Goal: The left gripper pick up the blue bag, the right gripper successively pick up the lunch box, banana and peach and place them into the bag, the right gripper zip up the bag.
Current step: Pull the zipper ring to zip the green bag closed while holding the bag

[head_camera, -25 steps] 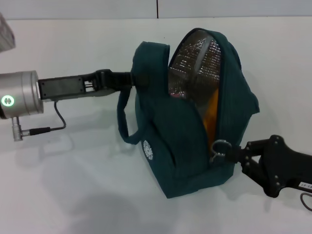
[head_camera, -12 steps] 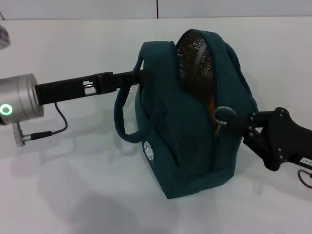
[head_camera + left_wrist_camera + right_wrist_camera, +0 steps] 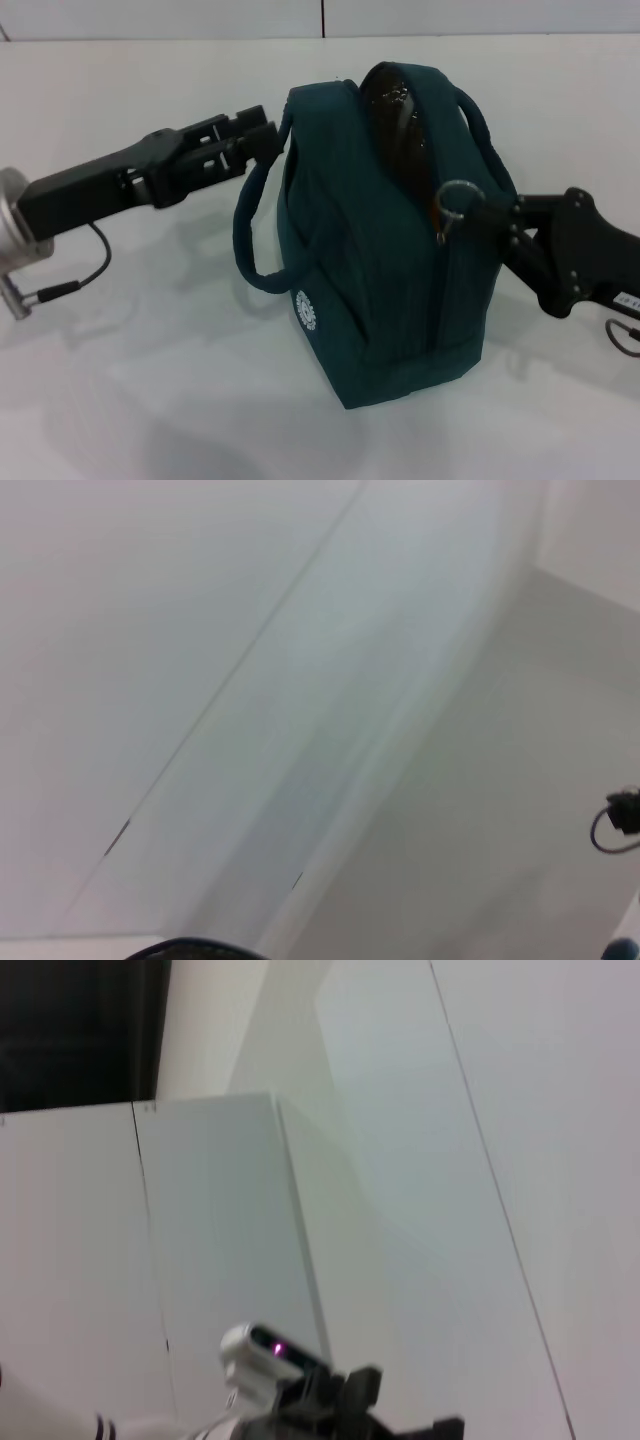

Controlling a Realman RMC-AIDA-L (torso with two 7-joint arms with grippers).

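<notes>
Head view: the right gripper (image 3: 478,212), clamped on the silver ring zip pull (image 3: 457,195), has the large dark teal fabric blue bag (image 3: 385,260) mostly zipped; its top gapes. The left gripper (image 3: 268,142) is opening beside a loop handle (image 3: 250,215) above the white table (image 3: 150,380).

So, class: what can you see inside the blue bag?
Through the blue bag's remaining opening only dark foil lining and an orange sliver show; fabric hides everything else.
</notes>
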